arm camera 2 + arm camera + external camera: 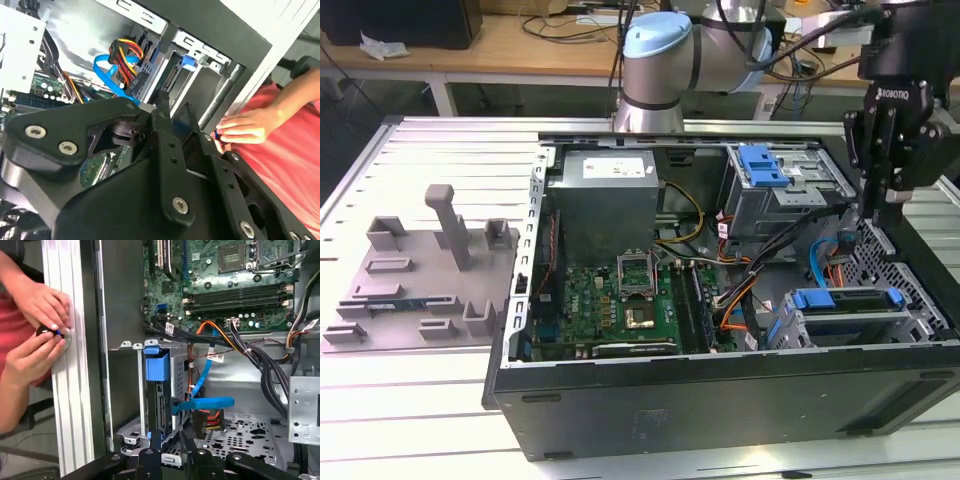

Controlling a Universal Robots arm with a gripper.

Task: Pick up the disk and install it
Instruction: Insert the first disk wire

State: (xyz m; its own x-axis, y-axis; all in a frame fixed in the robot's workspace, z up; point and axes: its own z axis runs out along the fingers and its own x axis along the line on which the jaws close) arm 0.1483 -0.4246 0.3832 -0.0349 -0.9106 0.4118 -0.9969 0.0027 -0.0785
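Disk (850,307) sits in lower drive cage (850,332), blue rails (815,298) guiding it. Gripper (883,215) hovers above cage; fingers (155,440) parted, empty, clear of cabling (817,265).

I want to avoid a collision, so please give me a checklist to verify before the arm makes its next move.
1. Pincer empty: ok, open, nothing between.
2. Pincer free of the case: ok, it hangs above the corner at the exterior view's right.
3. Disk found: ok, it sits in the bay by the case wall at the exterior view's right, blue rails uncovered.
4. Disk fully seated: cannot tell.
5. Person's hands away: not ok, they work at the table edge right beside the case.
6. Blue cable clear of the bay: cannot tell, it runs close beside it.
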